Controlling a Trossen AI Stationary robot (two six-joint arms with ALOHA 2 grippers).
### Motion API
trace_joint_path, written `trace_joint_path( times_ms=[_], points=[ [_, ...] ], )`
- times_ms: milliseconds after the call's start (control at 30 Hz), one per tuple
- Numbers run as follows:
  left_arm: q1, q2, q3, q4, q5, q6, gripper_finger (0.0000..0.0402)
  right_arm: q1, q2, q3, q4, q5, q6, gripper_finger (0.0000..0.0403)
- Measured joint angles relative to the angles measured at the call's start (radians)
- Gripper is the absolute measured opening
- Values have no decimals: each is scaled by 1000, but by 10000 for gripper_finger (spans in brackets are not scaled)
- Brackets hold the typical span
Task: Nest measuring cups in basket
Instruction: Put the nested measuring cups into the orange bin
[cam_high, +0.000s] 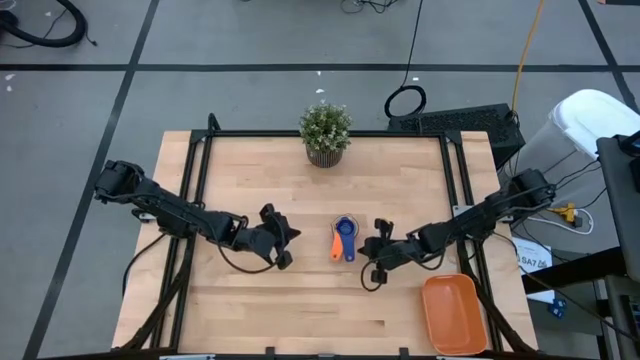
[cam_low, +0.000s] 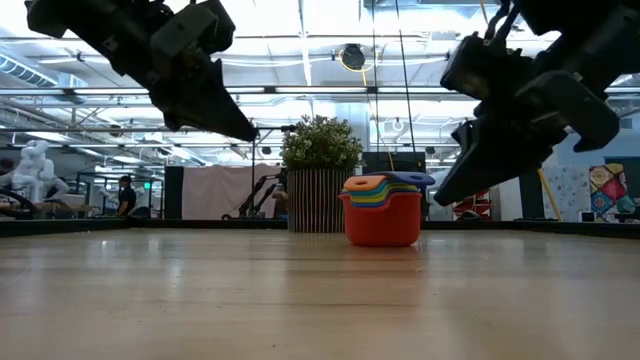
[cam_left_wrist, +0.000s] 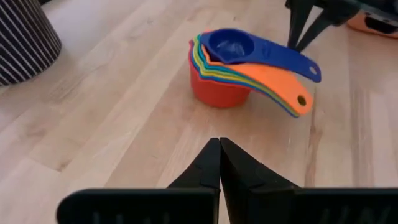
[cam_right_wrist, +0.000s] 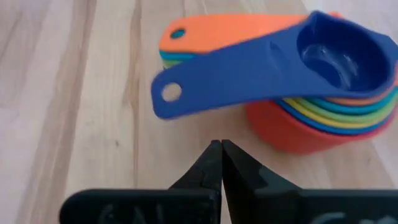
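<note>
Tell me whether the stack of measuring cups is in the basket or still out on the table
Out. The nested measuring cups stand on the bare table mid-way between both grippers; the orange basket sits empty at the near right corner.

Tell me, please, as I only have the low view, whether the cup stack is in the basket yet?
Observer: No. The stack stands on the bare table; the basket lies empty at the table's front right corner.
Operator: Thank you. Is either end effector holding anything?
Observer: Neither. The left end effector is shut on nothing, aimed at the stack from its left.
Operator: And the right one?
Observer: The right end effector is also shut and empty, just right of the stack, between it and the basket.
</note>
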Motion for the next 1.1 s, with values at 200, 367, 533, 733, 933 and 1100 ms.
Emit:
trace_joint_path(
  times_ms=[200,367,533,733,933,1100],
  points=[
    [-19,0,0,20,2,7,7,1,16,-1,41,-2,30,0],
    [-24,0,0,27,2,14,7,2,15,0,130,-1,13,0],
    [-24,0,0,26,2,21,7,14,15,0,175,-1,-10,0],
    [-23,0,0,26,2,30,7,42,15,0,174,57,-26,0],
    [-22,0,0,27,1,37,8,21,15,0,118,53,45,0],
    [-21,0,0,28,1,33,8,8,17,0,182,52,24,0]
  ],
)
